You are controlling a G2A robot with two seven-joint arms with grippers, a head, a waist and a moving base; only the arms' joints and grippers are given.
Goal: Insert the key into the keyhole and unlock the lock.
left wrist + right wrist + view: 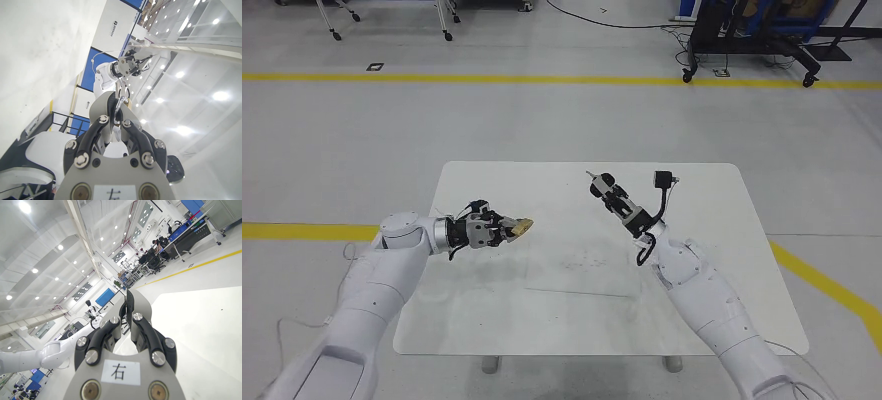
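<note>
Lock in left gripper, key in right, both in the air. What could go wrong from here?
1. The key and the lock are apart, and the key seems angled away from it: insertion could miss the keyhole.
2. The left gripper holds the lock at its shackle end, body sticking out: a push may pivot it.
3. The right gripper pinches a thin key: it may twist or slip.
</note>
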